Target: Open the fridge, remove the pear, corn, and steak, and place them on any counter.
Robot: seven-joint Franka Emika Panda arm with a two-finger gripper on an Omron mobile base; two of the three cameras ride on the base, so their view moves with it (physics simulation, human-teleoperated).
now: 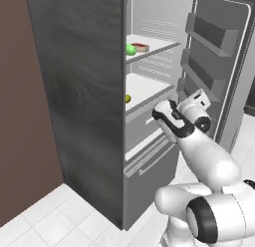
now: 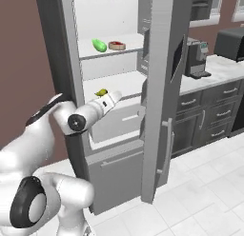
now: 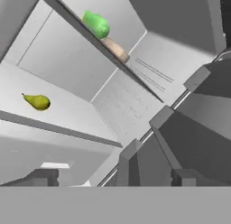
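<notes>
The fridge [image 2: 119, 97] stands with its door mostly open, so the opening step is still in hand and the removal step is yet to come, with none of the three items yet taken. The claw [image 3: 113, 175] is at the mouth of the compartment, level with the lower shelf; its two dark tips stand well apart with nothing between them, so it is wide and empty. The pear [image 3: 37, 101] lies on the lower shelf ahead of the claw and off to one side, near the left wall of the compartment, lying on its side. The corn [image 3: 97, 24] and the steak [image 3: 115, 49] lie side by side on the upper shelf, above and beyond the claw, the steak just beside the corn. The pear is judged the nearest target, but the next move calls for pushing the door further open, away from the pear. Clearance is bounded by the front edge of the upper shelf above, the drawer front below, and the door bins [image 1: 209, 37] on the open door close to the arm's other side. The kitchen counter lies beyond the door, so any carry-out must pass around the door edge.
</notes>
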